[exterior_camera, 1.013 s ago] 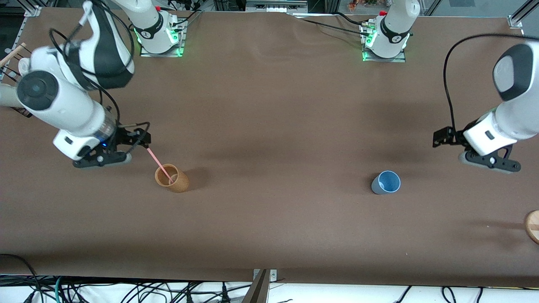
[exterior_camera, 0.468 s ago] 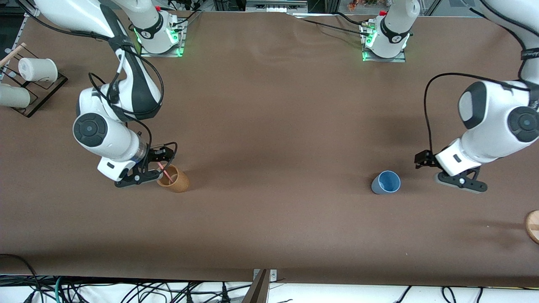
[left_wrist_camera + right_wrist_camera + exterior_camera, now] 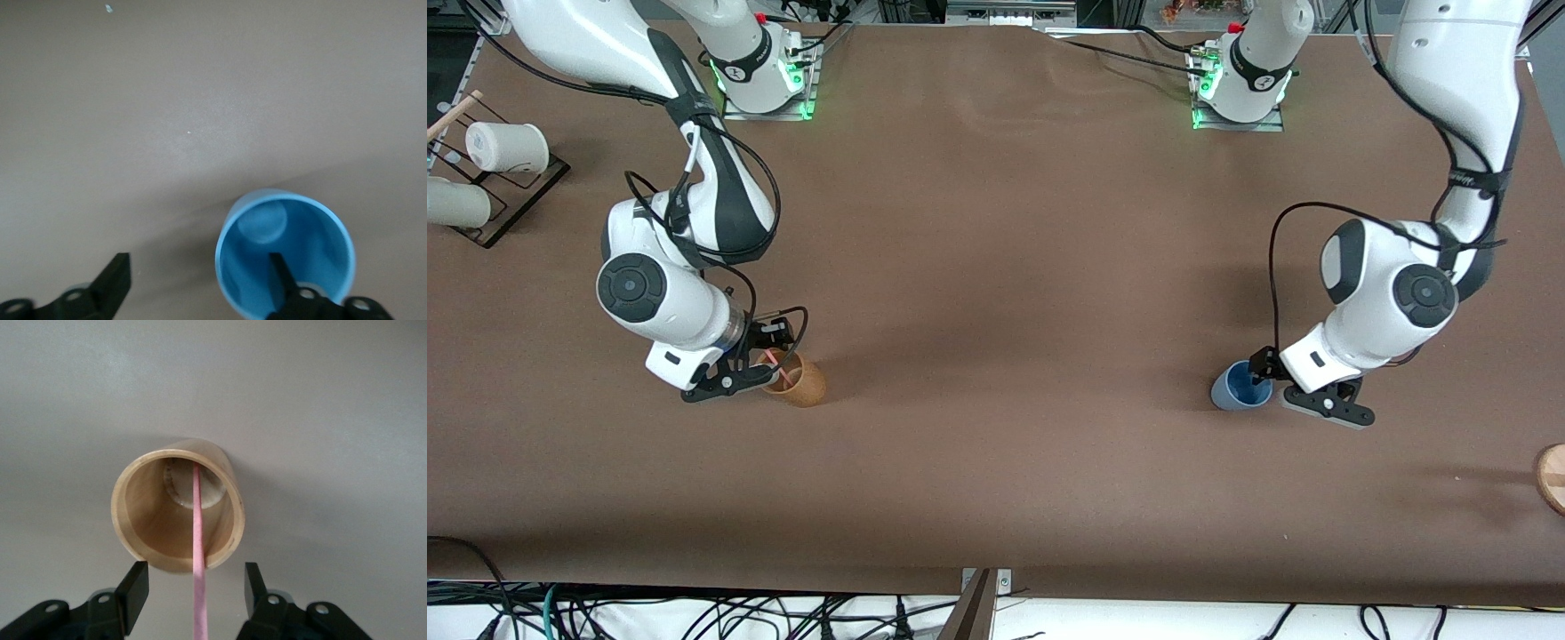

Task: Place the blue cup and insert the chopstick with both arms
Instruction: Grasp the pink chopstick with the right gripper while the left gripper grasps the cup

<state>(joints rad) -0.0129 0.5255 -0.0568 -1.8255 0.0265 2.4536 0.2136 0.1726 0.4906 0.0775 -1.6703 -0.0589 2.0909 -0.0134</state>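
The blue cup stands upright toward the left arm's end of the table. My left gripper is open and low at its rim. In the left wrist view the blue cup has one finger inside it and the other finger outside, with the left gripper straddling the wall. The pink chopstick leans in the tan cup toward the right arm's end. My right gripper is open at that cup's rim. In the right wrist view the chopstick runs out of the tan cup between the right gripper's open fingers, untouched.
A black rack with white cups stands at the right arm's end of the table. A round wooden piece lies at the table's edge at the left arm's end.
My left gripper has come down toward the right arm's end onto the blue cup, one finger now inside it. My right gripper has moved down along the chopstick to the tan cup's rim.
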